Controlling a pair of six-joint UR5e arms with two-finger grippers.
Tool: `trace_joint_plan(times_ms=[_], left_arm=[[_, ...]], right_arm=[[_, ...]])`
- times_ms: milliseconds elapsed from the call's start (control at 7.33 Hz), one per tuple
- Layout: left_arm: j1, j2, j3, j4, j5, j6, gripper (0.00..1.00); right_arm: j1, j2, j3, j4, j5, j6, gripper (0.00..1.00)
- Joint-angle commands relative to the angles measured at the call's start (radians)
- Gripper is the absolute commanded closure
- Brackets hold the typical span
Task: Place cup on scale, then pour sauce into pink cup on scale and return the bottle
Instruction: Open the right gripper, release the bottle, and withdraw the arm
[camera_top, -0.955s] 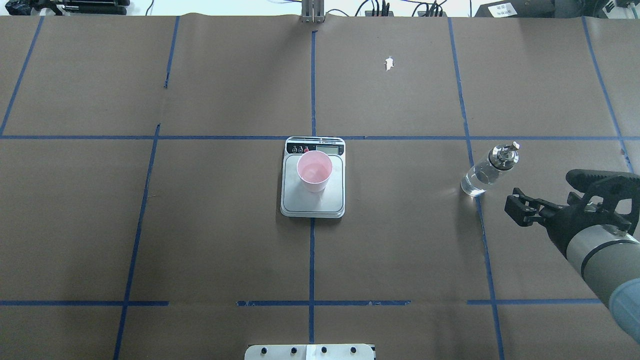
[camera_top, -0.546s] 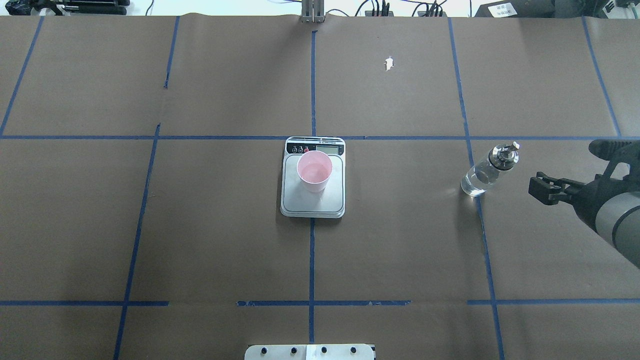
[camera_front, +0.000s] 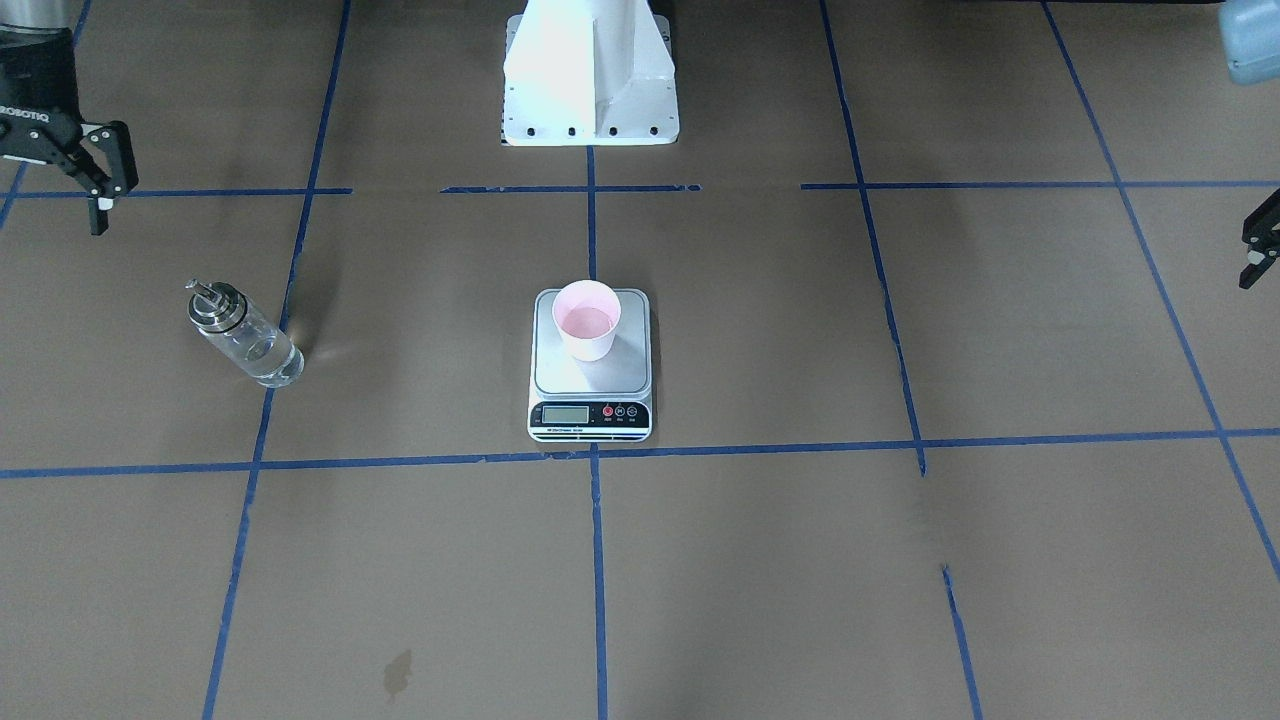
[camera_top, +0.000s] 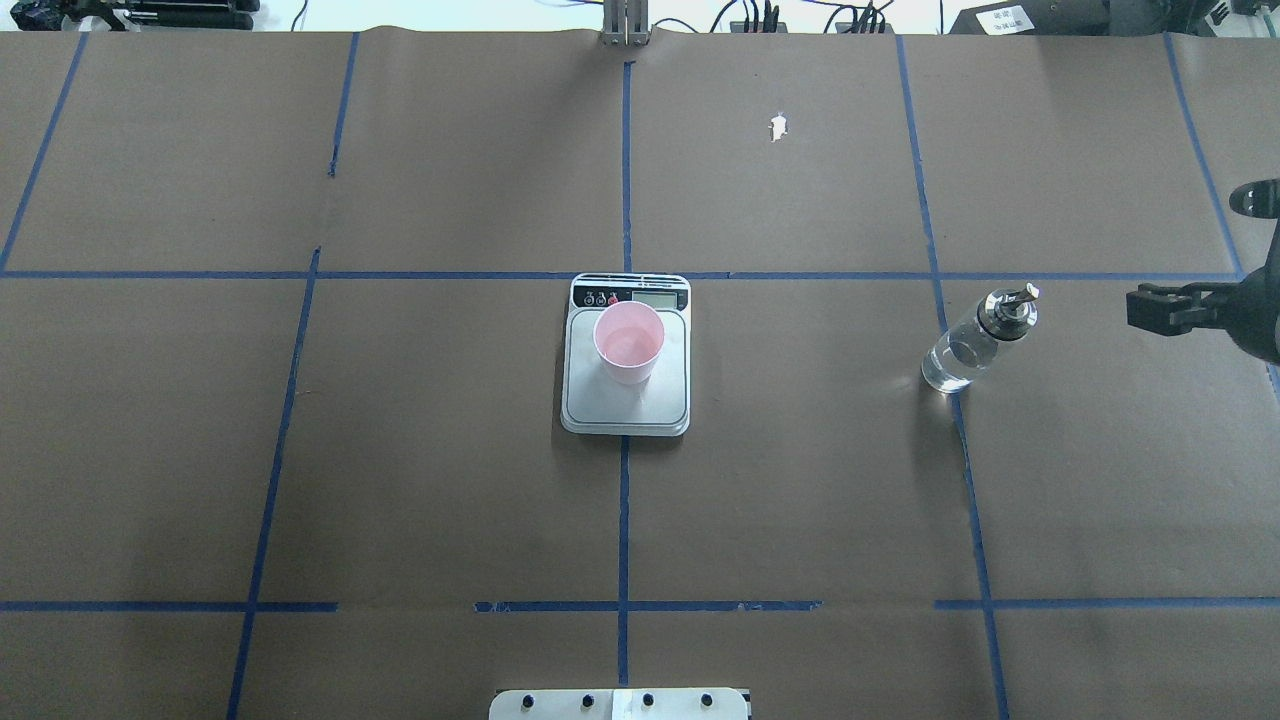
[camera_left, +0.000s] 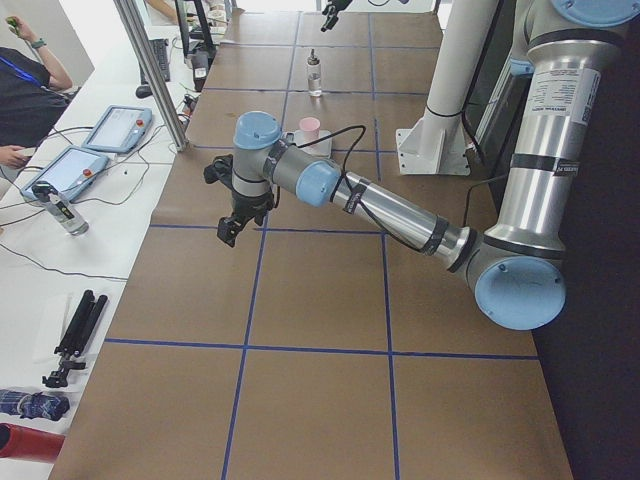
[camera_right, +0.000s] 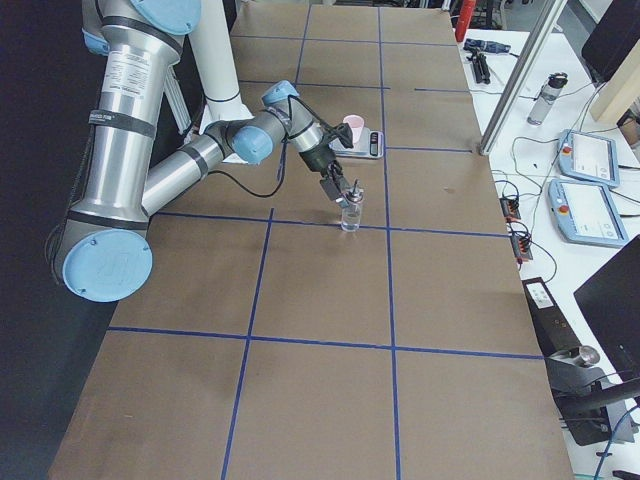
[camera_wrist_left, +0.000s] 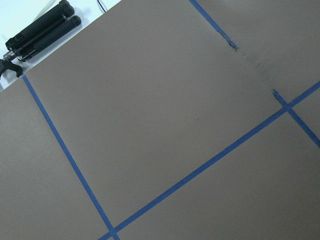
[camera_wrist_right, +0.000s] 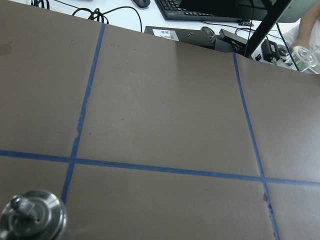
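The right fingers (camera_front: 126, 165) hang spread and empty, near the bottle (camera_top: 975, 340) but apart from it. It stands on the surface (camera_top: 800, 480), long axis vertical, cap up. The cup (camera_top: 629, 345) sits on the scale (camera_top: 626, 405). The right wrist view shows only the cap top. The left fingers (camera_front: 1258, 255) are spread wide.

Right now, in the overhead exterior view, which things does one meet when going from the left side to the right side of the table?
scale, with the cup standing on it → bottle → right gripper, jaws open
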Motion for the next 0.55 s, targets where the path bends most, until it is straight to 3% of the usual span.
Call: trace_joint_plan(times_ms=[0, 409], left_arm=[[0.0, 0.004, 0.0, -0.002, -0.001, 0.003, 0.0], [-0.017, 0.01, 0.015, -0.002, 0.003, 0.015, 0.0]], right_arm=[[0.288, 0.089, -0.158, 0.0, 0.256, -0.322, 0.0], [0.573, 0.164, -0.405, 0.001, 0.664, -0.67, 0.0]])
